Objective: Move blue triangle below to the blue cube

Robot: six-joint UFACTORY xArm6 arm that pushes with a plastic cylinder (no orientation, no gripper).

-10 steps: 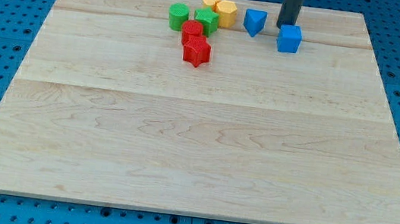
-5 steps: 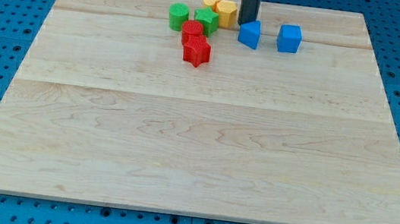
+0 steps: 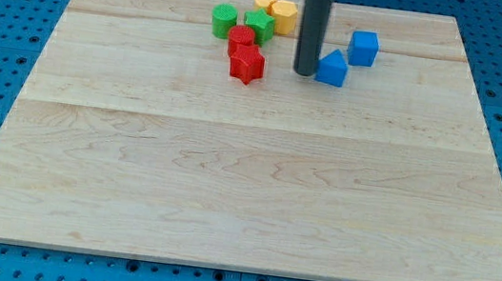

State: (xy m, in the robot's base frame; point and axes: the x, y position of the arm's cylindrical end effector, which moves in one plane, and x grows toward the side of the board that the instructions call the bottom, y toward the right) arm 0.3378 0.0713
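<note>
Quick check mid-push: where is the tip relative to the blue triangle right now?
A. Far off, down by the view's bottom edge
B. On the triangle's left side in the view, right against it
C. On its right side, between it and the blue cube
B. My tip sits against the view's left side of the blue triangle, with the blue cube up and to the right.

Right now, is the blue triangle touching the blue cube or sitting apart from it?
Apart. Bare board shows between the blue triangle and the blue cube. My tip is against the triangle's left side.
</note>
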